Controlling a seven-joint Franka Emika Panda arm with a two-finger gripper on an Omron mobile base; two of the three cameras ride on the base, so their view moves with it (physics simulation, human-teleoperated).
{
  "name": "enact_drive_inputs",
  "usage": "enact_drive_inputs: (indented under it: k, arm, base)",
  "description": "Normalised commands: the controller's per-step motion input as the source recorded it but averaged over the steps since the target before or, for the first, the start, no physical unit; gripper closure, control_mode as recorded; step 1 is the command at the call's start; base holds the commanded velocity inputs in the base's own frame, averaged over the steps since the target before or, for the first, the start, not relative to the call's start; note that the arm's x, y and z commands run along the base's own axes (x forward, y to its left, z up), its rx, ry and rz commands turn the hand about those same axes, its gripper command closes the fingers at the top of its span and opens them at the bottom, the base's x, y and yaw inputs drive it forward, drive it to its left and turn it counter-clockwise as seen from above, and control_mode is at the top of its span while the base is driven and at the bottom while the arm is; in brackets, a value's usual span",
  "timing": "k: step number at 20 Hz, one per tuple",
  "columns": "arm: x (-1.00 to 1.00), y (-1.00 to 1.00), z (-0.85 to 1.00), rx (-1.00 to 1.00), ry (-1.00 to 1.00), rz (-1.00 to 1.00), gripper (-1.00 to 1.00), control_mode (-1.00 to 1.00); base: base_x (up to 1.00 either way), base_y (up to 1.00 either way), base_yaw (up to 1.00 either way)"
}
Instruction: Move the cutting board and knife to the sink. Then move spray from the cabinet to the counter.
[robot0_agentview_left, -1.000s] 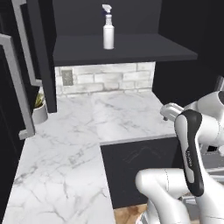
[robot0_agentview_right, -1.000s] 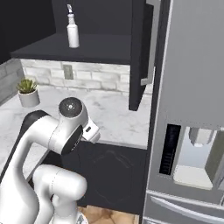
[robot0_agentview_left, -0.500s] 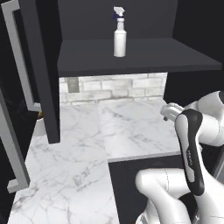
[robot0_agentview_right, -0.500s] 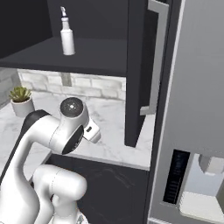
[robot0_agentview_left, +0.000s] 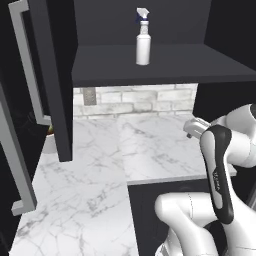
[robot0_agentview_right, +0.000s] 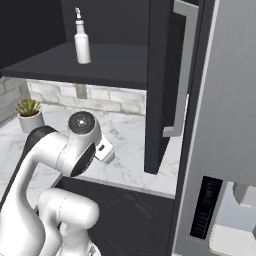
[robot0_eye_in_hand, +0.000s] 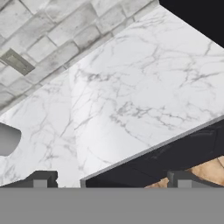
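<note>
the spray (robot0_agentview_left: 143, 39) stands upright at the top centre of the left base view, on the flat dark shelf of the cabinet (robot0_agentview_left: 150, 67), with its white trigger head and dark blue nozzle piece uppermost; in the right base view it sits at the upper left, about midway between the shelf's front and back. the cabinet is open: one dark door (robot0_agentview_left: 52, 80) with a long grey handle hangs down the left of the left base view, and another door (robot0_agentview_right: 160, 85) comes down the middle of the right base view, just beside the steel fridge (robot0_agentview_right: 225, 125) on the right. below the shelf runs the counter (robot0_agentview_left: 100, 165), white marble with grey veining, backed by a pale brick wall with a small grey outlet (robot0_agentview_left: 90, 96). a potted plant (robot0_agentview_right: 29, 114) stands on the counter at the left of the right base view. in the hand view the gripper (robot0_eye_in_hand: 111, 180) shows at the bottom edge, its two dark fingertips set wide apart and holding nothing, over the counter's front edge and the black base cabinets (robot0_eye_in_hand: 175, 151) below.
</note>
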Motion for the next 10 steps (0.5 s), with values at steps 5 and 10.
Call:
enact_drive_inputs:
  k: [5, 10]
  arm:
    - [0.0, 0.0, 0.0, 0.0, 0.0, 0.0, -1.0, 1.0]
    - [0.0, 0.0, 0.0, 0.0, 0.0, 0.0, -1.0, 1.0]
  base:
    - [0.64, 0.13, 0.05]
    - [0.57, 0.29, -0.05]
